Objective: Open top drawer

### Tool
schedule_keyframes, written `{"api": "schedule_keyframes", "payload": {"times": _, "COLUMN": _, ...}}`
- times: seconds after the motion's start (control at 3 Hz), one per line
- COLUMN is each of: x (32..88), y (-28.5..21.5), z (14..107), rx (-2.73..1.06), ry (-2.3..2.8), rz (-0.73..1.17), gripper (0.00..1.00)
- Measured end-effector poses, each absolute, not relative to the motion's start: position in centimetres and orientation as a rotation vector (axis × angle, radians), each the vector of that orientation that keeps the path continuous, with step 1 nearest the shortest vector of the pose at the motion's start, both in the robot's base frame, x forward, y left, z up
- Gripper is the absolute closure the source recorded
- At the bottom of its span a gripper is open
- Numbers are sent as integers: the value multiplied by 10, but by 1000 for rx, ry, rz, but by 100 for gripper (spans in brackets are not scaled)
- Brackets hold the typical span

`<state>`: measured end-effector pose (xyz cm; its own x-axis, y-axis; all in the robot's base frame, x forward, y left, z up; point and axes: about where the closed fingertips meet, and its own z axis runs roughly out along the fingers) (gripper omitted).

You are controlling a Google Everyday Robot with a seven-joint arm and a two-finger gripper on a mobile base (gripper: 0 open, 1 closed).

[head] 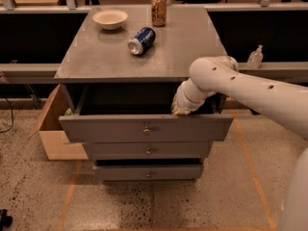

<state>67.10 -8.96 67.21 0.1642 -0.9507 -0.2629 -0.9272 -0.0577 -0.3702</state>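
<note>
The top drawer (110, 129) is the widest grey drawer, with a small round metal knob (147, 129) at its centre. It stands pulled out from under the grey cabinet top (178, 57), its dark inside showing. My white arm reaches in from the right. My gripper (181, 109) is at the drawer's upper front edge, right of centre, dipping behind the front panel. Its tips are hidden by the wrist and the panel.
A bowl (110, 19), an upright tan can (159, 6) and a blue can (142, 40) on its side sit on the cabinet top. Two narrower drawers (120, 150) lie below. An open cardboard box (53, 129) stands at the left. A sanitiser bottle (255, 57) is on the right ledge.
</note>
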Motion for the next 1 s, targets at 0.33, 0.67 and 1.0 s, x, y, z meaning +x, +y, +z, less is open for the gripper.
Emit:
{"api": "schedule_keyframes", "payload": {"times": 0.33, "x": 657, "y": -92, "z": 666, "rx": -2027, "ry": 1778, "rz": -33, "gripper": 100}}
{"api": "schedule_keyframes", "payload": {"times": 0.67, "x": 642, "y": -94, "z": 666, "rx": -2077, "ry": 1801, "rz": 48, "gripper": 100}}
{"api": "schedule_keyframes", "payload": {"times": 1.0, "x": 600, "y": -97, "z": 675, "rx": -2155, "ry": 1858, "rz": 215, "gripper": 100}}
